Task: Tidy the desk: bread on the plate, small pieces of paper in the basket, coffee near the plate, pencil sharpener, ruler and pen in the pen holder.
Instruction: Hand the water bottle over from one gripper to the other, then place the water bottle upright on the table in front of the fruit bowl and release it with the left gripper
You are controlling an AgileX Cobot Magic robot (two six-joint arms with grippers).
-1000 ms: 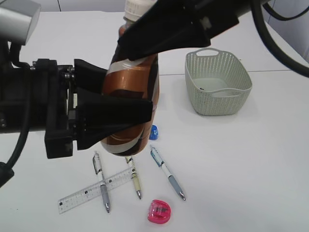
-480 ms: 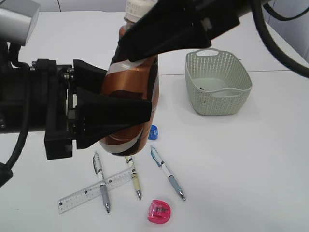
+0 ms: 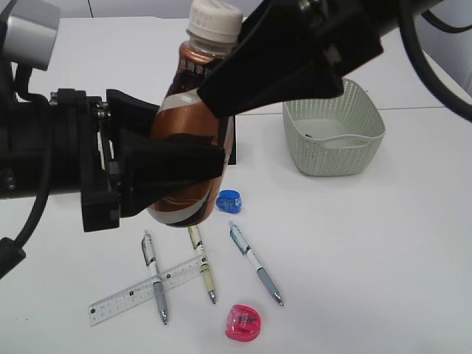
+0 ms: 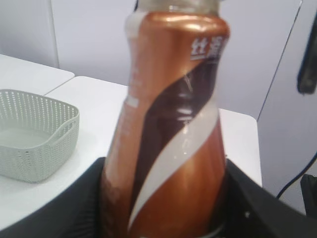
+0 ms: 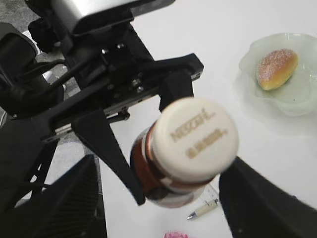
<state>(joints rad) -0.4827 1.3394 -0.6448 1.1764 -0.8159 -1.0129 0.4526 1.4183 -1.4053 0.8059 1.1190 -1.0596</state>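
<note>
— Changed since a second ago?
— Leans slightly more now, the coffee, lifted clear of the table and shifted a little left. White cap bared; was covered by the right gripper before. Blue pencil sharpener fully in sight beneath, half hidden earlier.
— And the tools?
— Left gripper clamped across the bottle's body from the left side. Right gripper spread wide, one finger either side of the cap, touching neither side in the right wrist view.
— Containers?
— Basket at the right rear, well apart from the bottle; only a small dark speck by its near wall, too small to tell. Plate seen from the right wrist, with the bread lying in it.
— On the table otherwise?
— Ruler at the front left, crossed by one pen; two more pens beside it, and a pink sharpener nearest the front edge.
</note>
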